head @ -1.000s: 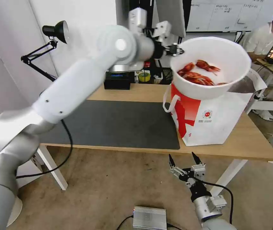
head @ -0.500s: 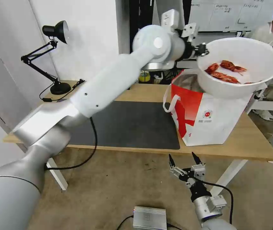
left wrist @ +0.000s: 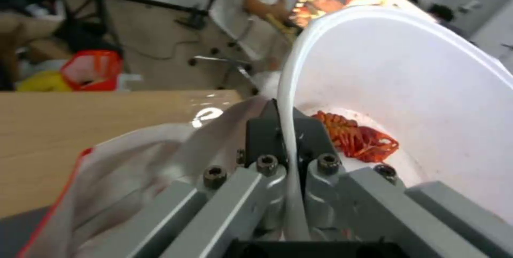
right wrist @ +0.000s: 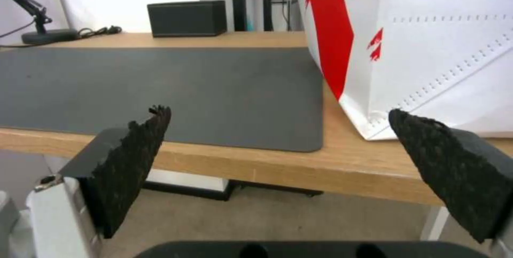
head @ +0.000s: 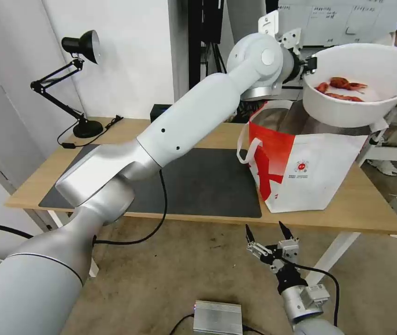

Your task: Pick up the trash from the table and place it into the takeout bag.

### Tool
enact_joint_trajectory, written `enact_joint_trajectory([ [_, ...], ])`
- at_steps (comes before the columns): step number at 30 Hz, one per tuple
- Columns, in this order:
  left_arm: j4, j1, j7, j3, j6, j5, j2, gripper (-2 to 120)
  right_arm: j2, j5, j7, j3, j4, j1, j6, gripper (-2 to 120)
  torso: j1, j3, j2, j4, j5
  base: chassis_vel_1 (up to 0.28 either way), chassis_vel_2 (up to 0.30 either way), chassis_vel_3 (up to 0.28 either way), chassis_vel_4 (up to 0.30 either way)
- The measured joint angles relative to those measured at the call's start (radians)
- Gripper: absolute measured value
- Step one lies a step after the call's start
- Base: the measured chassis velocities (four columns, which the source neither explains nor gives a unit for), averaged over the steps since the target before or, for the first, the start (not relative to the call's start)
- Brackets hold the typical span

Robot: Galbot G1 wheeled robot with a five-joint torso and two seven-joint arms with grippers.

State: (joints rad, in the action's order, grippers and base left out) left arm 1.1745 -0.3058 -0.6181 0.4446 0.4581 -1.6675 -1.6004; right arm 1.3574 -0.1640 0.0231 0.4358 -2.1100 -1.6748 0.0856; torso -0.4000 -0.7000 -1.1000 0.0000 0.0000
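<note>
L gripper (left wrist: pixel 286 138) pinches the rim of 1 white bowl (head: pixel 347 107) (red crayfish shells (head: pixel 342 86) inside) above 1 takeout bag (head: pixel 310 172). R gripper (head: pixel 267 232) hangs spread wide below the table (head: pixel 208 135) edge.

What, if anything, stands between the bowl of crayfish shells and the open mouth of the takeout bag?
Nothing visible does. The left gripper is clamped on the rim of the white bowl, holding it in the air above the right part of the takeout bag, whose foil-lined mouth is open. The right gripper hangs open below the table edge.
</note>
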Motion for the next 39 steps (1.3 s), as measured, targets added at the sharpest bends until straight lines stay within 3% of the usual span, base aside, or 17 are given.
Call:
enact_joint_trajectory([
  [4, -0.003, 0.014, -0.067, 0.022, -0.049, 0.011, 0.001, 0, 0.000, 0.000, 0.000, 0.000, 0.000, 0.000, 0.000, 100, 0.000, 0.000, 0.000, 0.0001, 0.0000, 0.000, 0.000, 0.000, 0.000],
  [12, 0.001, 0.043, -0.135, 0.045, -0.095, 0.026, 0.002, 0, 0.000, 0.000, 0.000, 0.000, 0.000, 0.000, 0.000, 100, 0.000, 0.000, 0.000, 0.0001, -0.0001, 0.000, 0.000, 0.000, 0.000],
  [30, 0.024, 0.100, -0.163, 0.096, -0.094, 0.080, 0.004, 0, 0.000, 0.000, 0.000, 0.000, 0.000, 0.000, 0.000, 100, 0.000, 0.000, 0.000, 0.0001, 0.0000, 0.000, 0.000, 0.000, 0.000],
  [36, 0.026, 0.113, -0.162, 0.102, -0.088, 0.088, 0.004, 12, 0.000, 0.000, 0.000, 0.000, 0.000, 0.000, 0.000, 100, 0.000, 0.000, 0.000, 0.0001, -0.0001, 0.000, 0.000, 0.000, 0.000],
  [39, 0.027, 0.122, -0.158, 0.104, -0.086, 0.092, 0.004, 27, 0.000, 0.000, 0.000, 0.000, 0.000, 0.000, 0.000, 100, 0.000, 0.000, 0.000, 0.0001, 0.0000, 0.000, 0.000, 0.000, 0.000],
])
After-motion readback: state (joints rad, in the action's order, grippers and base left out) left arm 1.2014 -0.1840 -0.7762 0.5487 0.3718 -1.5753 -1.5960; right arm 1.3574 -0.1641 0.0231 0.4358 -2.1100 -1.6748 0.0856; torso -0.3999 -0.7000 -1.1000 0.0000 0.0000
